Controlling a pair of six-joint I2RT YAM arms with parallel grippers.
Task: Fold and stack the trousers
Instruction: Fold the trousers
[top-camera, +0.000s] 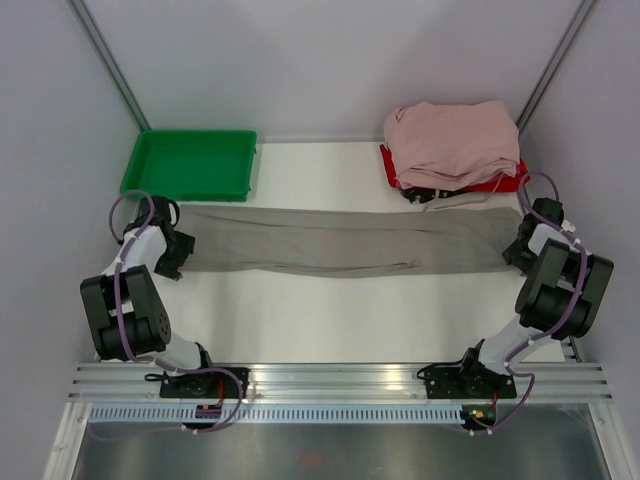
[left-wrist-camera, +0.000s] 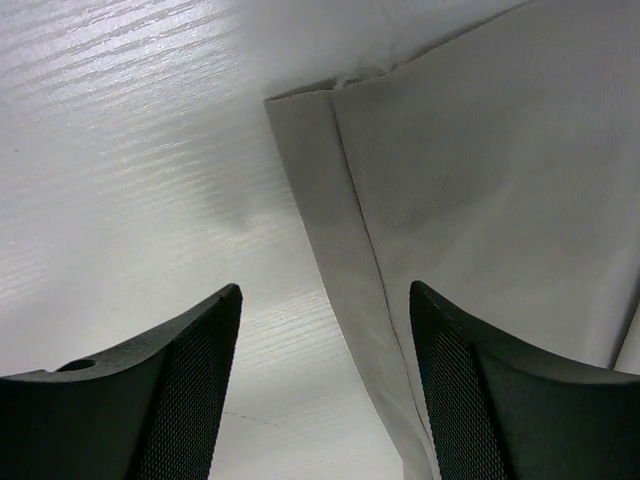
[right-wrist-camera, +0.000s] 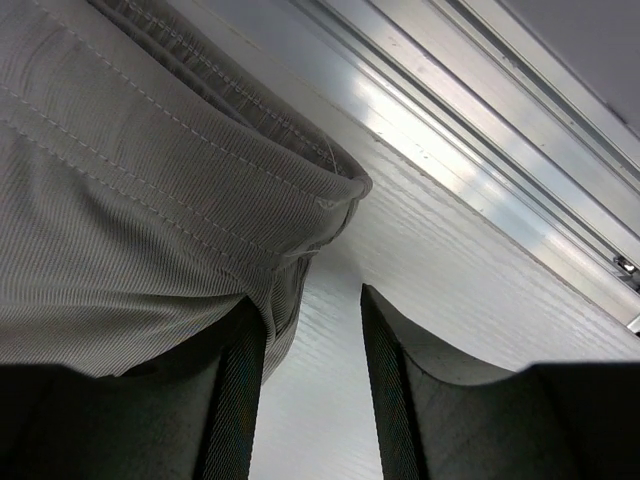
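Observation:
The taupe trousers (top-camera: 340, 240) lie flat and stretched across the table, leg ends at the left and waist at the right. My left gripper (top-camera: 178, 250) sits low at the leg ends. In the left wrist view it (left-wrist-camera: 325, 290) is open, and the hemmed edge of the trousers (left-wrist-camera: 480, 180) runs between its fingers, close to the right finger. My right gripper (top-camera: 520, 250) is at the waist end. Its jaws (right-wrist-camera: 310, 300) stand apart with bare table between them. The left finger's tip lies on top of the cloth, below the stitched waistband (right-wrist-camera: 150, 200).
A green tray (top-camera: 190, 165) stands at the back left. A pile of pale pink garments (top-camera: 452, 142) sits on a red tray (top-camera: 510, 180) at the back right. An aluminium rail (top-camera: 340, 380) runs along the near edge, and a metal frame rail (right-wrist-camera: 480, 90) lies beside the right gripper.

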